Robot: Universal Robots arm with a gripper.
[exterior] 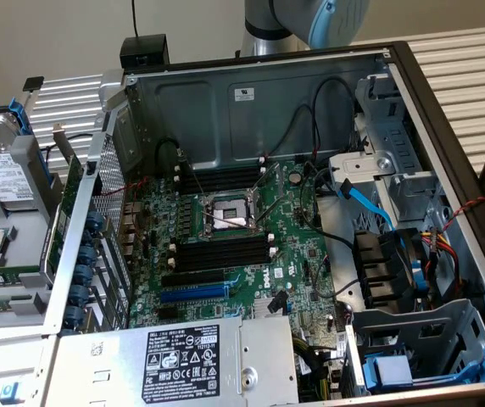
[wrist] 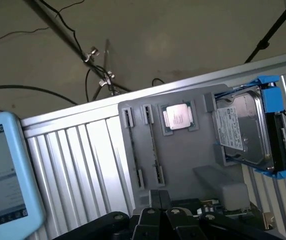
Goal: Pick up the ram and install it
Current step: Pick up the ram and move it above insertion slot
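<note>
Hard drive [wrist: 243, 130] and processor [wrist: 179, 117] rest on tray [wrist: 183, 160].

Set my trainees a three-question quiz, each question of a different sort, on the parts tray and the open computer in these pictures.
1. True or false: the hard drive sits inside the computer case.
2. What colour is the caddy around the hard drive? A red; B blue; C yellow.
3. Fill in: on the gray tray, the square recess beside the hard drive holds a ____.

Key: 1 false, it rests on the gray tray, outside the computer case; 2 B; 3 processor chip.
</note>
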